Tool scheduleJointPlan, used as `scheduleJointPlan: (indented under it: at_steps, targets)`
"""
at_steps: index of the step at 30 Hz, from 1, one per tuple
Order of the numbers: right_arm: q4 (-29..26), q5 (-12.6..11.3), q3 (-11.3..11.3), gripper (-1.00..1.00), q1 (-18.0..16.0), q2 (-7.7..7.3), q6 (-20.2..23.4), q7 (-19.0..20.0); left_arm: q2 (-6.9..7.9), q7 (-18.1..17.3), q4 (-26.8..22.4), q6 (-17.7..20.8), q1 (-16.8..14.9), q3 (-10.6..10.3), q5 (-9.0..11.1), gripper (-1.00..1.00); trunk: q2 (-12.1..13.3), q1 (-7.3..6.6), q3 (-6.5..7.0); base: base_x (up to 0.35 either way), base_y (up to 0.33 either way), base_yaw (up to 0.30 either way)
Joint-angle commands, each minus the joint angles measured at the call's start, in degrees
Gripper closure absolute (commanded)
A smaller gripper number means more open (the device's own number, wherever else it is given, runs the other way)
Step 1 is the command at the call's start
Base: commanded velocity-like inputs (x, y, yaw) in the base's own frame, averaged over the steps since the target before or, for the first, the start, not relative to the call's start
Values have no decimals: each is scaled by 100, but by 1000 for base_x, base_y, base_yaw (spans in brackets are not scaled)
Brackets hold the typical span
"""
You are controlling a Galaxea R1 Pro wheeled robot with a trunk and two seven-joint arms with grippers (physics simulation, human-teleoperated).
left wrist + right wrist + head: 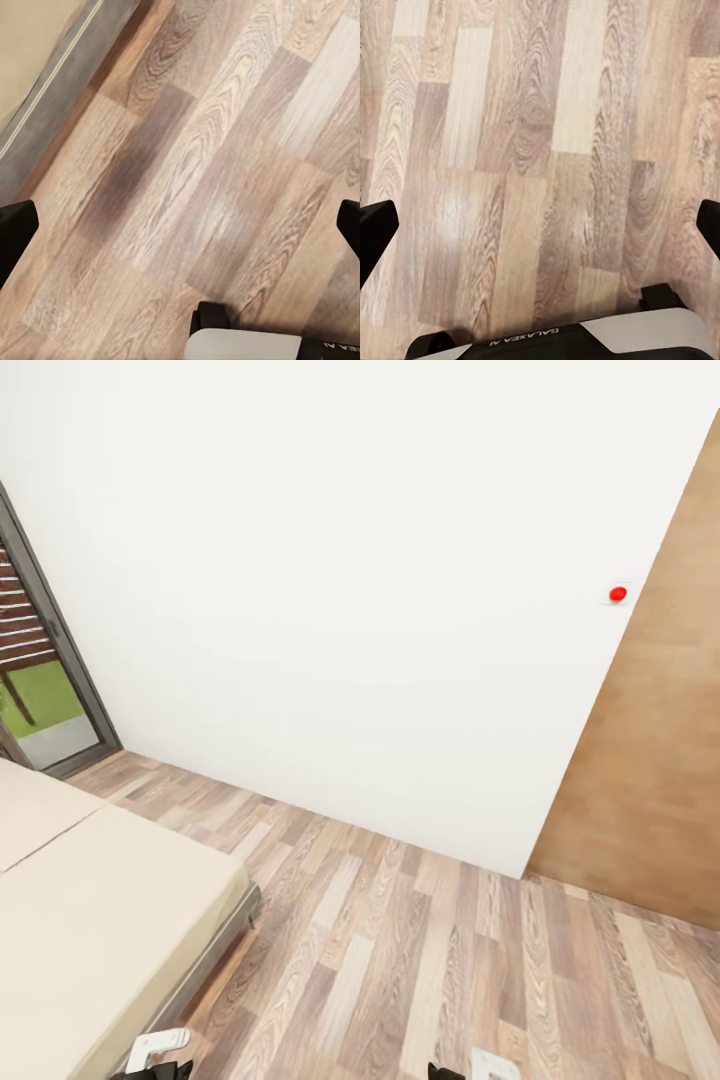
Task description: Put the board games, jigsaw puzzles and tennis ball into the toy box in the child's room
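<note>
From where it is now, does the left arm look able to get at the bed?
Probably yes: the bed lies right beside the left gripper, whose jaws stand open over bare floor, nothing between. No toys show on the visible sheet, though.

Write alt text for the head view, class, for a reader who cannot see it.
A blank white wall meets a wood-plank floor, with a corner of the beige-sheeted bed at lower left. A dark-framed window stands at far left, a brown wooden panel at right, and a small red button on the wall beside it.
</note>
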Motion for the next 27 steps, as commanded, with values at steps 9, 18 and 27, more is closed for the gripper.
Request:
scheduleJointPlan:
  at_steps: [9,18,27]
  targets:
    - [-1,-43,50,-100,-5,-3,-22,-29,2,-27,9,-21,-3,-2,45,-100,-12,5,-12,177,-119,40]
    - [-1,-43,55,-100,-5,6,-22,-29,-3,-27,9,-22,1,-2,39,-100,-12,5,6,203,-184,244]
    - [-1,-43,57,-100,-5,12,-22,-29,-7,-29,11,-22,1,-4,39,-100,-12,5,28,202,-149,274]
